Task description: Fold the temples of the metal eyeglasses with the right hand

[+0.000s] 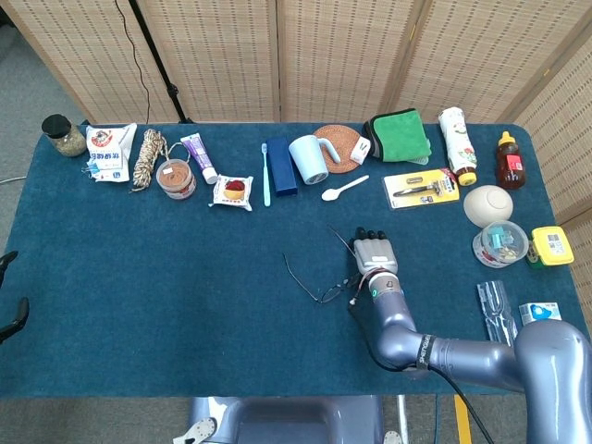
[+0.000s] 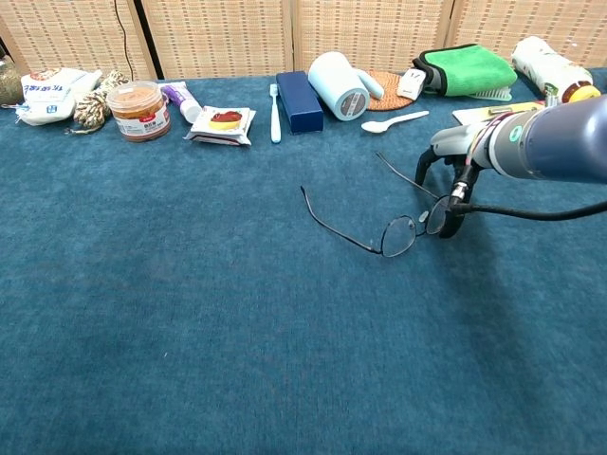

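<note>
While the glasses (image 2: 379,214) are lying mid-table with both arms unfolded, the right hand (image 2: 446,175) is arching over the lens end at their 3 o'clock, fingertips touching the frame.

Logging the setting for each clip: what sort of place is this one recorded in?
Probably an indoor lab or staged data-collection room: woven folding screens wall off a table with a blue cloth, with unrelated household items such as a mug lined up along it.
</note>
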Robot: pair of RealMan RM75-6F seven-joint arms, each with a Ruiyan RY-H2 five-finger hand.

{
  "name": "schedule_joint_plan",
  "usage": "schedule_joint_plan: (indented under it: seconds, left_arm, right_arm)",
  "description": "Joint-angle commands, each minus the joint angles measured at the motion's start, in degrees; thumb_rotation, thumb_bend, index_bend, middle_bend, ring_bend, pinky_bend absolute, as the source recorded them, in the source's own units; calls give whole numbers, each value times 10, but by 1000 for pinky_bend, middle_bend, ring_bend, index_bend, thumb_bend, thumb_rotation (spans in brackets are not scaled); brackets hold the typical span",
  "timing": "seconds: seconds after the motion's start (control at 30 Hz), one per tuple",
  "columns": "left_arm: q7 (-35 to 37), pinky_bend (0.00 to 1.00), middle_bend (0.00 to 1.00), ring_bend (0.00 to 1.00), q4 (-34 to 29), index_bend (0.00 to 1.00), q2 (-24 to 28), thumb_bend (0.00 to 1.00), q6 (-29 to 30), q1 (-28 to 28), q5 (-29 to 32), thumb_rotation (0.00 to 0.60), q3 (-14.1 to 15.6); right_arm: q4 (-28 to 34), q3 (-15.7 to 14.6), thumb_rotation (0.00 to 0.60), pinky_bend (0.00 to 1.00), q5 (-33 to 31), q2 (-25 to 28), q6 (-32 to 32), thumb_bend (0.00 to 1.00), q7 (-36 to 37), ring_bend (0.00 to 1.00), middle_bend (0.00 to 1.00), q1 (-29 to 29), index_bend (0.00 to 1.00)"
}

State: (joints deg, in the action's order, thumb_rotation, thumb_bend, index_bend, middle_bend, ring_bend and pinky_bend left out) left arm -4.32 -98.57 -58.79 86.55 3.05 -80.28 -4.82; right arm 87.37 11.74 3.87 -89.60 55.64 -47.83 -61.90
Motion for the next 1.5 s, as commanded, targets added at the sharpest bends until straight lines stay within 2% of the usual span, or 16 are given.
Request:
schedule_joint_plan:
  seconds: [0.03, 0.53, 1.0, 1.5]
  left_arm:
    - [1, 0, 0, 8, 0, 126, 1, 455, 0, -1, 0, 560, 0]
    - [4, 0, 0, 8, 0, 126, 6, 455, 3, -3, -1, 560, 1]
    - [3, 0, 0, 8, -4, 126, 7, 454, 6, -5, -2, 561, 1]
    - [-4, 0, 0, 8, -10, 126, 7, 454, 5, -4, -4, 560, 2]
  right_arm:
    - [-1, 1, 600, 0, 2, -2, 2, 141, 2, 0, 0, -1, 243]
    - [-11, 4, 600, 0, 7, -17, 11, 141, 9, 0, 3, -4, 342]
    - [-21, 12, 600, 0, 22, -25, 24, 141, 23, 0, 112, 6, 484]
    - [-24, 16, 600, 0, 39, -28, 29, 140, 28, 0, 147, 15, 547]
